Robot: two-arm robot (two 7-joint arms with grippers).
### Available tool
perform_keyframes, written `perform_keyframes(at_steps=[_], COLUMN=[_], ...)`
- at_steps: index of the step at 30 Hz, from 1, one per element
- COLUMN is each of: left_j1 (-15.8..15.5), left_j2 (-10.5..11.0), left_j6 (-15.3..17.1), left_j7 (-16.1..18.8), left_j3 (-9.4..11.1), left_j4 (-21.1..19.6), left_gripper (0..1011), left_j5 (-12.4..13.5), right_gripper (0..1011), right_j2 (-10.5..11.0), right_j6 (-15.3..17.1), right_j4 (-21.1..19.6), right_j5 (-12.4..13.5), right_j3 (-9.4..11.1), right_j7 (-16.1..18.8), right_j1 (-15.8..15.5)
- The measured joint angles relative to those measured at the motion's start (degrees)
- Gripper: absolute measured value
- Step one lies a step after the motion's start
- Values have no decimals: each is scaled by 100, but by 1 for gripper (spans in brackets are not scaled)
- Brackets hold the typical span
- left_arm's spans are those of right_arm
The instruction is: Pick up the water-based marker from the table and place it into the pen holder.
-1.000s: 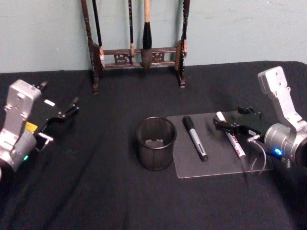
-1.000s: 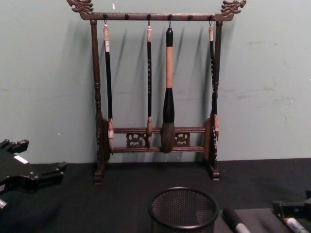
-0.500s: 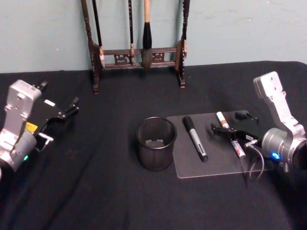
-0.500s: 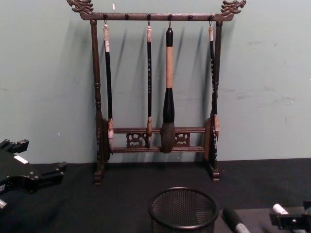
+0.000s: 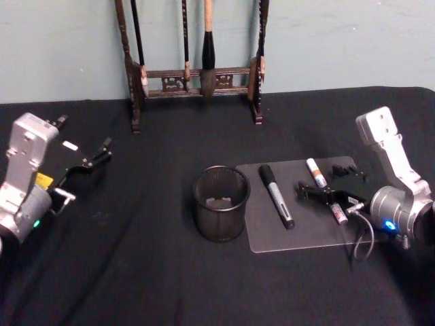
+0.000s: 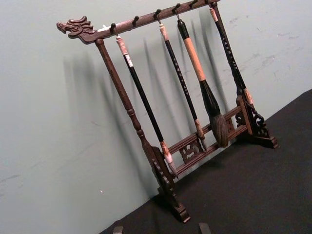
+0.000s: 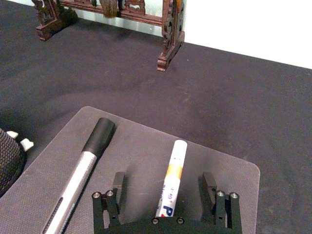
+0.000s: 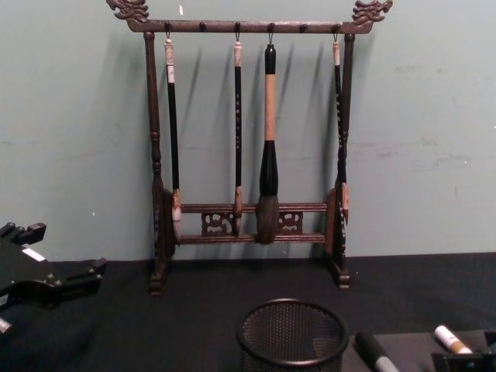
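Your right gripper [image 7: 164,181] is spread, with 1 finger on each side of the water-based marker [image 7: 174,165]. The marker lies flat on the grey mat [image 5: 299,234], well apart from the pen holder [image 5: 221,202]. Keep the barrel centred, go down close to the mat, then close slowly so it does not roll. The left gripper [image 5: 95,157], also spread, is parked at the far left.

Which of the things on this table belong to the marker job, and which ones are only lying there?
For the job:
white marker; right gripper, open, straddling it; pen holder.

Just lying about:
black-capped marker; grey mat under both markers; brush rack; left gripper, parked at the left.
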Motion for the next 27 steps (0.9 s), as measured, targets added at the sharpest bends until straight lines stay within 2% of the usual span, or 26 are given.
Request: perform_keyframes(at_steps=[27], left_j1=[0], left_j2=[0], left_j6=[0], left_j7=[0], left_j3=[0], left_j4=[0], left_gripper=[1001], left_j5=[0], right_gripper=[1000], right_j2=[-151], right_j6=[164], right_j4=[-47], right_j5=[-258], right_j3=[199], right_j7=[163], right_j1=[-112])
